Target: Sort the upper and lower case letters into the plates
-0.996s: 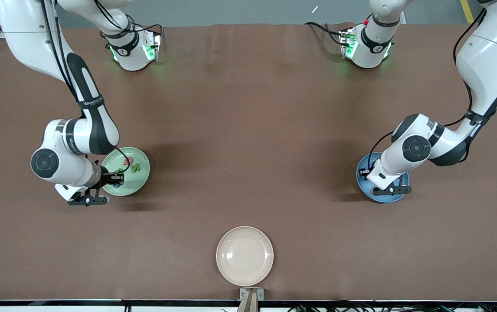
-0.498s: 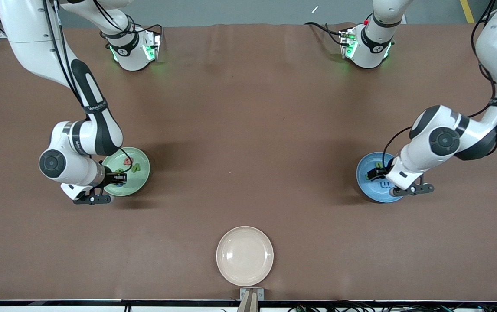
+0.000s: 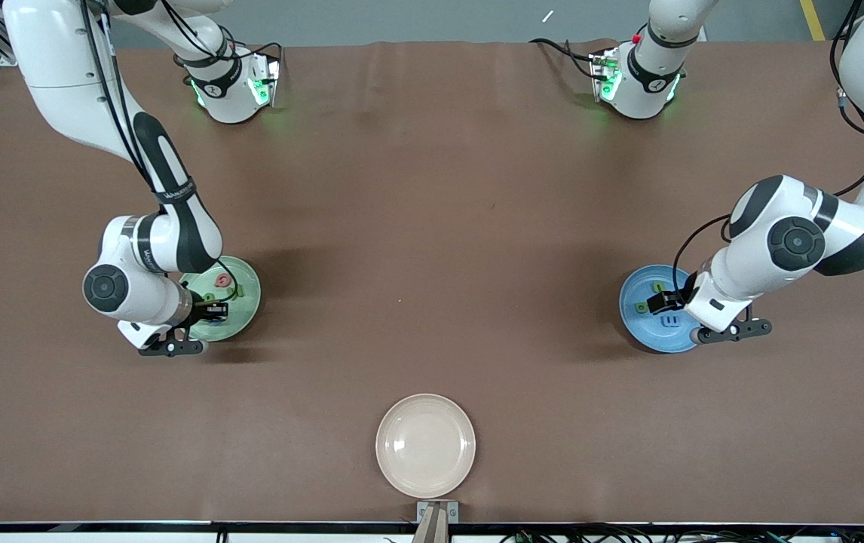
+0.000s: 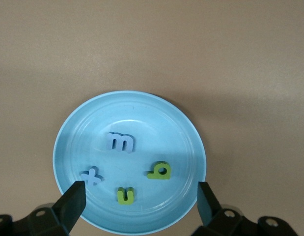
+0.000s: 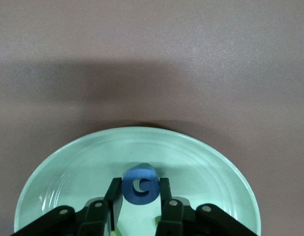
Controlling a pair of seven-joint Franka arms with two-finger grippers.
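The pale green plate [image 3: 242, 308] lies toward the right arm's end of the table, with a red letter [image 3: 221, 280] in it. My right gripper [image 3: 209, 309] is low over this plate [image 5: 83, 167] and shut on a blue letter G [image 5: 140, 189]. The blue plate [image 3: 647, 332] lies toward the left arm's end. The left wrist view shows it [image 4: 78, 132] holding a blue m [image 4: 120, 142], a blue x [image 4: 91, 176], a green u [image 4: 125, 195] and a green b [image 4: 159, 171]. My left gripper [image 4: 140, 204] hangs over its rim, open and empty.
A cream-beige plate [image 3: 425, 445] with nothing in it lies near the table's front edge, midway between the arms. The two arm bases [image 3: 232, 83] stand along the edge farthest from the front camera. Brown table [image 3: 432, 226] between the plates.
My left arm has risen above the table, uncovering more of the blue plate and its letters. My right arm has shifted slightly over the green plate, still holding the blue letter.
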